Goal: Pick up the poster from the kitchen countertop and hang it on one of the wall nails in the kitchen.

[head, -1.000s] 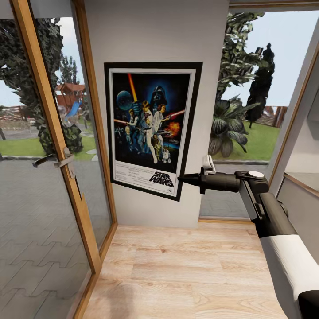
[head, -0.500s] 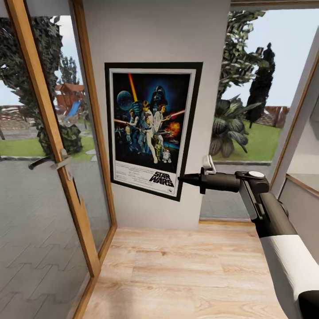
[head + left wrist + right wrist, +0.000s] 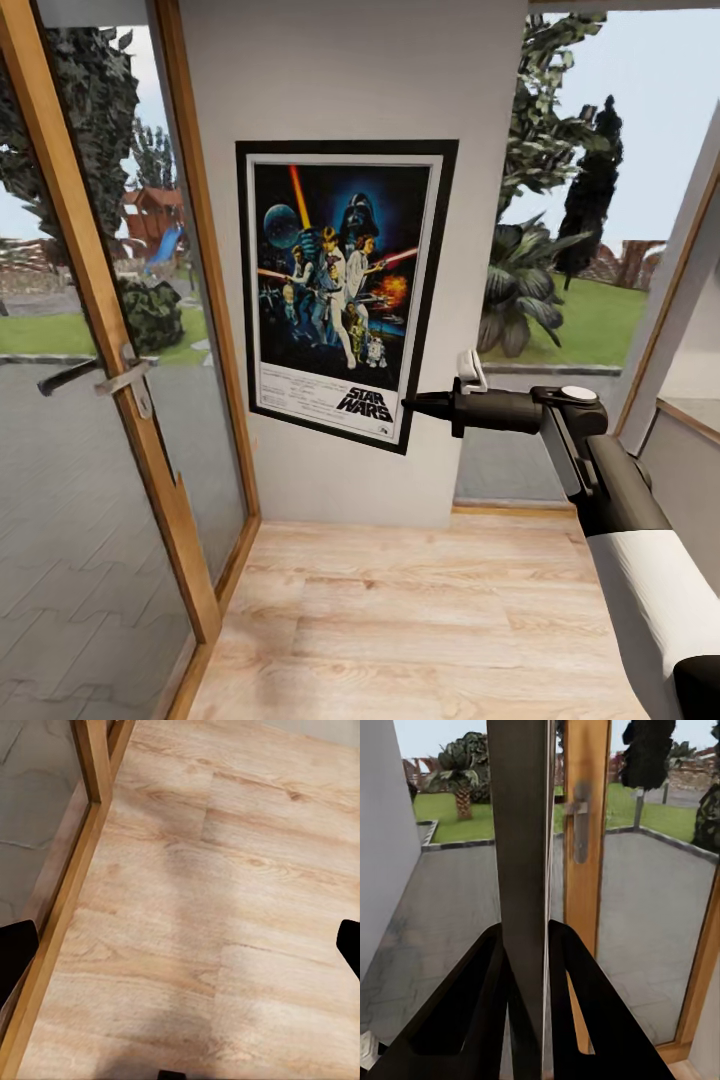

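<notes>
The right gripper's (image 3: 412, 404) two black fingers (image 3: 480, 997) pinch the thin black edge of the upright, black-framed film poster (image 3: 343, 290) at its lower right corner, probably so the frame can be steered flat against the plain light-grey wall panel (image 3: 350, 70). The poster sits slightly tilted before that panel, between the wood-framed glass door (image 3: 110, 330) and the window; no nail is discernible. "STAR WARS" reads along its bottom border. The left gripper's (image 3: 180, 945) dark fingertips (image 3: 15, 952) stand apart, empty, above the pale wooden floor (image 3: 225, 870).
</notes>
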{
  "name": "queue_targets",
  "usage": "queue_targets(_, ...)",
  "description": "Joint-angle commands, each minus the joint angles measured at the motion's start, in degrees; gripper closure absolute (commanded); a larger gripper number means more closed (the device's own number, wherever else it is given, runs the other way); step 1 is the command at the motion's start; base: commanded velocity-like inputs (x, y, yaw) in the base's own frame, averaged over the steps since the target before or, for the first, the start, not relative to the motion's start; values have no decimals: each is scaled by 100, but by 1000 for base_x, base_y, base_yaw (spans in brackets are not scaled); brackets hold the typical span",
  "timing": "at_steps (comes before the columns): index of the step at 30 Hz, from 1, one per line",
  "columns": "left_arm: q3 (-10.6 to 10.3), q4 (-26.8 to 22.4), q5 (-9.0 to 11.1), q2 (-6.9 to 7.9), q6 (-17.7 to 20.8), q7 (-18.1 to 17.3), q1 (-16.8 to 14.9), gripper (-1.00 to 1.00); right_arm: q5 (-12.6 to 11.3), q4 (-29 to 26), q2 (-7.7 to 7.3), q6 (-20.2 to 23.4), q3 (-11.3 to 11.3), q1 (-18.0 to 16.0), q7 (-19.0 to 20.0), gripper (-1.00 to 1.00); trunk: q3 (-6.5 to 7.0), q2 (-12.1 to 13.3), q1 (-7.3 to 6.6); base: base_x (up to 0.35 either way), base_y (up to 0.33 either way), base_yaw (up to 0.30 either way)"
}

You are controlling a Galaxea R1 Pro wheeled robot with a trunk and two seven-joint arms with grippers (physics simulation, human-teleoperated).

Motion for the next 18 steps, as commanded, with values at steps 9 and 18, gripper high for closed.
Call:
queue_targets(9,15,-2,-7,-2,-8,-34,1,-100,-51,0,-12,68,10,-2,2,100,0,-3,2,206,0,0)
queue_targets(18,15,-2,-7,-2,-8,-34,1,-100,-51,0,-12,64,10,-2,2,100,0,-3,2,329,0,0)
